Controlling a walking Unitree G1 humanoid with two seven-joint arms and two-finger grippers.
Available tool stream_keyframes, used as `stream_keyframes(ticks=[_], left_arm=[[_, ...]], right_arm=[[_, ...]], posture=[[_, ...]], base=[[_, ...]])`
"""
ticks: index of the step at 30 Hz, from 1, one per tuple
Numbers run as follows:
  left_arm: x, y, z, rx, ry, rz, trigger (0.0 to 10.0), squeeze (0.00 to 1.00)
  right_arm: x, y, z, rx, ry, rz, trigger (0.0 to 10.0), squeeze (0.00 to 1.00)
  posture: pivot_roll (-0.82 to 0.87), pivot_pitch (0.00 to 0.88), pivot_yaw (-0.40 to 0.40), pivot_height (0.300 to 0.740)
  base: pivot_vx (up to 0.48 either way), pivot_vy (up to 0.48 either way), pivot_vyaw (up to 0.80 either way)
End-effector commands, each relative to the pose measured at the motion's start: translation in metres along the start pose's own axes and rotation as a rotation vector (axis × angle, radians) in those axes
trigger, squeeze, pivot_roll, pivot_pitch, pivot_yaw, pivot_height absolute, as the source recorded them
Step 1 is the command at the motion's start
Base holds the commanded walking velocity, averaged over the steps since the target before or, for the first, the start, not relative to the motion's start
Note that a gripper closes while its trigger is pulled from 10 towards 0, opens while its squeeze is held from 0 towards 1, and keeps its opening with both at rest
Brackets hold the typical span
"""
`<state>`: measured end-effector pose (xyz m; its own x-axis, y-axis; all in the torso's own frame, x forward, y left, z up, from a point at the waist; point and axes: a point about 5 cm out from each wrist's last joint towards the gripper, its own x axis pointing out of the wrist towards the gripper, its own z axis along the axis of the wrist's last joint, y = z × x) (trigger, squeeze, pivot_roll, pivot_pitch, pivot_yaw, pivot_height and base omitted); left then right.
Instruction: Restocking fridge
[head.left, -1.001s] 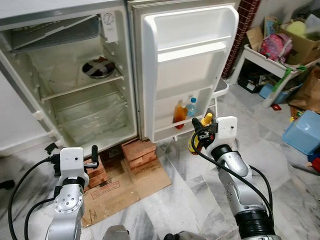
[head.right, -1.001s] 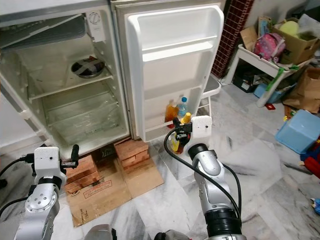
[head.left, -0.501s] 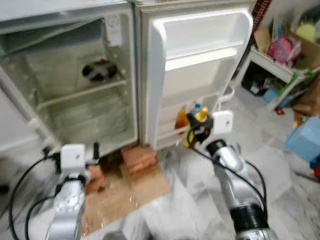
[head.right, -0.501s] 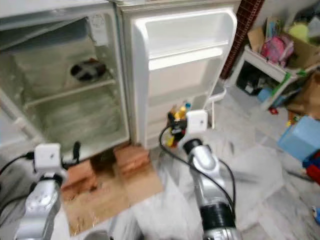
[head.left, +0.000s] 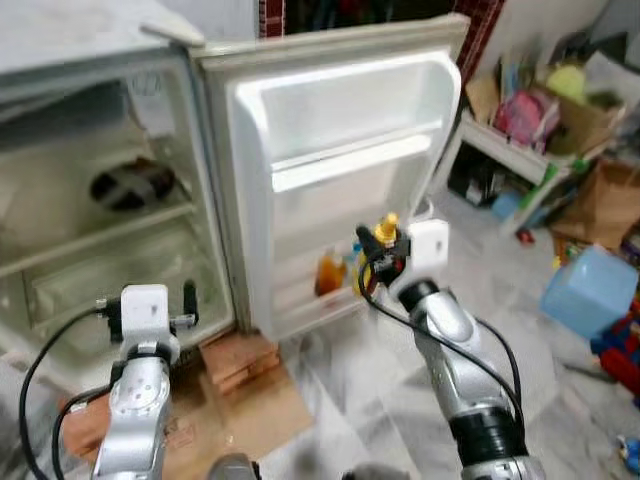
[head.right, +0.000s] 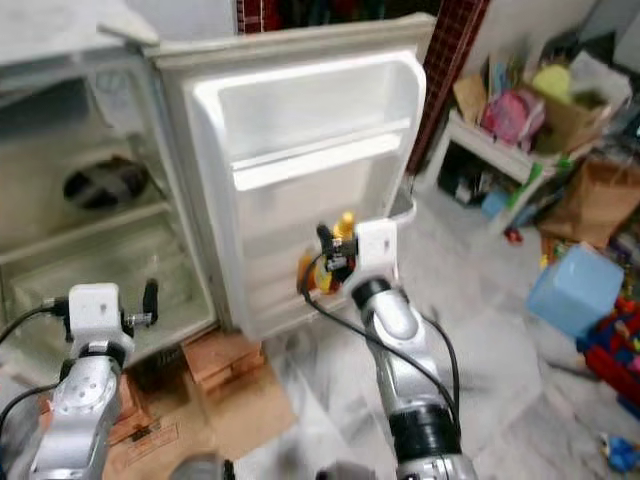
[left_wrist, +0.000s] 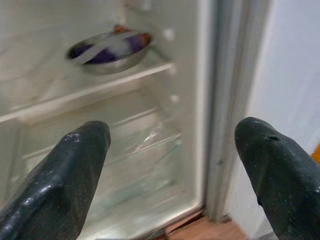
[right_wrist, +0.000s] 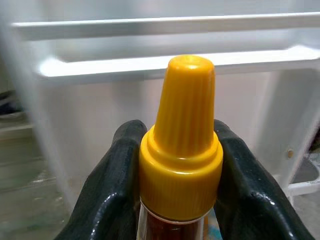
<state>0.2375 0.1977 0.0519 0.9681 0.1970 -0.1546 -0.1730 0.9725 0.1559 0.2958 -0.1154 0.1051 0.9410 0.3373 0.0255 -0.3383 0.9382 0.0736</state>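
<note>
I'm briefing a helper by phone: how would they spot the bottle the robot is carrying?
Find the open white fridge door. In front of its lower shelf, the right end effector grips a bottle just under its cap. Unlike the orange bottle standing in that shelf, it has a tall yellow cone-shaped cap and is held in the air.

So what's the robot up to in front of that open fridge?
It is restocking the fridge. Its right gripper is shut on a bottle with a yellow cap and holds it up in front of the open fridge door, near the low door shelf where an orange bottle already stands. The left gripper is open and holds nothing, pointing into the fridge, where a metal bowl sits on a shelf.
</note>
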Motion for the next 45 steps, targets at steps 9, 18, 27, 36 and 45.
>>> stream_keyframes(ticks=[9, 18, 27, 36, 45], left_arm=[[-0.001, -0.005, -0.001, 0.01, 0.011, 0.032, 10.0, 0.0], [0.0, -0.009, -0.001, 0.0, 0.011, 0.032, 10.0, 0.0], [-0.002, -0.005, -0.002, 0.007, 0.013, 0.066, 10.0, 0.0], [-0.012, 0.022, -0.01, 0.077, 0.038, 0.246, 10.0, 0.0], [-0.017, 0.035, -0.016, 0.083, 0.085, 0.339, 10.0, 0.0]], right_arm=[[0.0, -0.013, 0.008, -0.032, -0.03, -0.025, 10.0, 0.0], [0.002, -0.011, 0.008, -0.033, -0.032, -0.015, 10.0, 0.0], [0.0, -0.012, 0.007, -0.013, -0.035, -0.02, 10.0, 0.0], [0.0, -0.004, 0.005, 0.018, -0.033, 0.008, 10.0, 0.0], [0.002, -0.003, 0.006, 0.033, -0.041, 0.013, 10.0, 0.0]], posture=[[0.04, 0.019, -0.05, 0.74], [0.04, 0.015, -0.05, 0.74], [0.04, 0.019, -0.046, 0.74], [0.05, 0.027, -0.051, 0.74], [0.06, 0.039, -0.047, 0.74]], base=[[0.0, -0.033, 0.0], [0.0, -0.21, 0.0], [0.0, -0.121, 0.0], [0.0, 0.0, 0.0], [0.0, 0.0, 0.0]])
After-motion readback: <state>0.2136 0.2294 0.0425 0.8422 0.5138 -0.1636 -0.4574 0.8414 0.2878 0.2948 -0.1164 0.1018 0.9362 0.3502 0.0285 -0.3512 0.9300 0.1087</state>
